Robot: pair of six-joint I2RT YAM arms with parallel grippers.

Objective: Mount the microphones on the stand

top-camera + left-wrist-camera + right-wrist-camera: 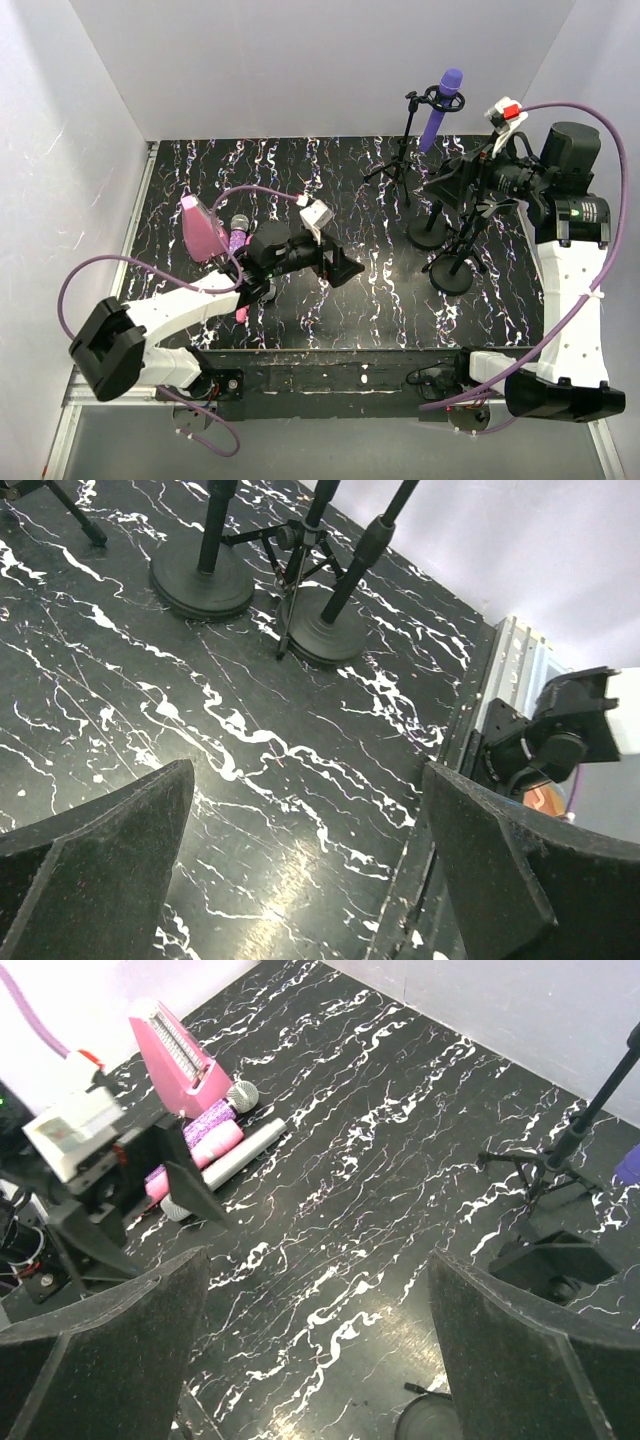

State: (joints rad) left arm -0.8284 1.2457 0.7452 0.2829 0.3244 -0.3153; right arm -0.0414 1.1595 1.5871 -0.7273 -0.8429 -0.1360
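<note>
While both arms reach out over the black marbled table (350,200), neither has anything in its grasp. L gripper (308,780), nearest the front edge & a bit left of centre, has its jaws spread wide w/ only bare tabletop between them; it touches nothing. Beside its arm, on the left side, 3 mics lie flat in a bunch: silver-grey mic (250,1145), plain pink mic (200,1145) & glittery pink-purple mic (215,1118) w/ grey mesh head, packed side by side, none on a stand. Pink wedge (175,1055) stands upright just beyond them, right by the glittery mic's head. Over on the right, R gripper (315,1290) hangs above the table among the stands, jaws also wide apart, nothing between them; whether it brushes a pole can't be told from the top view. By it stand the front round-base stand (452,272) & rear round-base stand (428,232), close together. Farthest back, the tripod stand (400,160) carries the plain purple mic (440,105) in its clip, tilted, head up.
</note>
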